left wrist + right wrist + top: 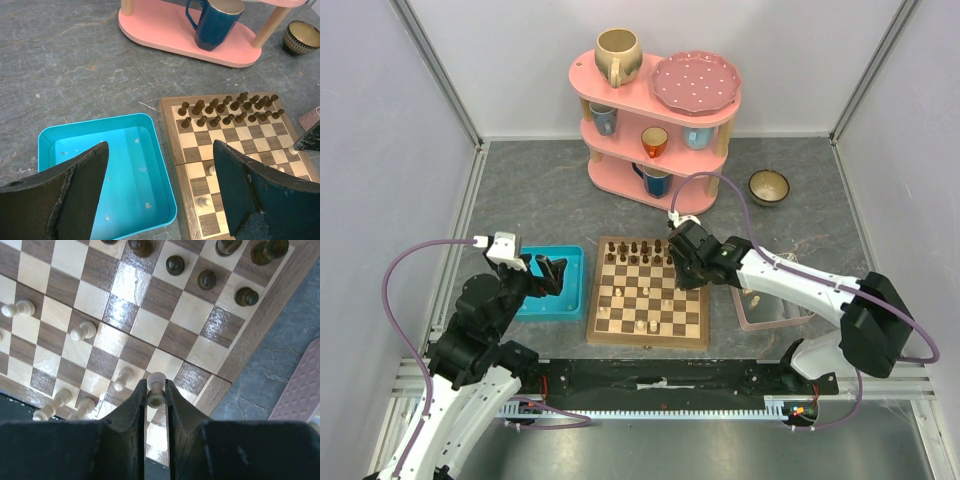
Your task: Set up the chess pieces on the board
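Observation:
The chessboard [648, 322] lies in the middle of the table, with dark chessmen [638, 251] along its far rows. Several cream chess pieces [82, 331] stand on its near half. My right gripper [155, 392] is shut on a cream pawn [156, 390] and holds it just above the board's right side, near the edge [260, 322]. In the top view it [682, 262] hangs inside the board's right rim. My left gripper [548, 273] is open and empty above the turquoise tray [536, 305], left of the board [200, 200]. Two cream pieces [204, 202] show beside its right finger [260, 195].
The turquoise tray [65, 145] holds nothing but specks. A clear pink-rimmed tray [770, 308] lies right of the board under the right arm. A pink three-tier shelf [710, 105] with mugs and a plate stands at the back. A small bowl [769, 186] sits at the back right.

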